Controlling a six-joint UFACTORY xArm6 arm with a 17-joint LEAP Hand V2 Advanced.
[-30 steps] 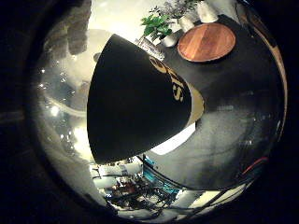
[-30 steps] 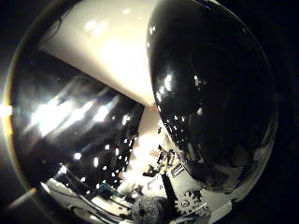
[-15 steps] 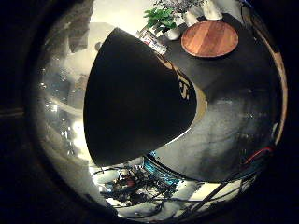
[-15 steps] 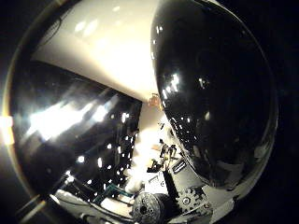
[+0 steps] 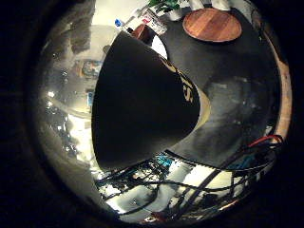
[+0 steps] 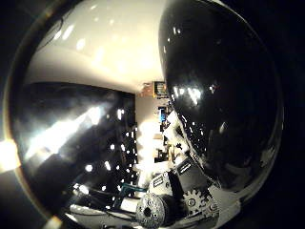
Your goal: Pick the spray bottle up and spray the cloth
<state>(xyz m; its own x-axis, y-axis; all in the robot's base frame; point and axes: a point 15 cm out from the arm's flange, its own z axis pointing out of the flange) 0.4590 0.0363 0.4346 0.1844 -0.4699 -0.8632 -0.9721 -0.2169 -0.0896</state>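
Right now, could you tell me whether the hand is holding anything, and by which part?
A black spray bottle fills both palm views, so it sits close against the palm. The fingers are out of view, but the bottle is held, though by which part cannot be told.

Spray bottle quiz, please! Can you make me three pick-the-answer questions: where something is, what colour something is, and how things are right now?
1. Where is the round wooden board?
A. On the dark table
B. On the floor
C. On top of the bottle

2. What colour is the spray bottle?
A. White
B. Red
C. Black

3. How is the spray bottle placed relative to the hand?
A. Far off and tiny
B. Very close to the palm
C. Out of sight

Answers:
1. A, the board lies flat on the dark tabletop.
2. C, its body is black in both views.
3. B, it fills much of both palm views.
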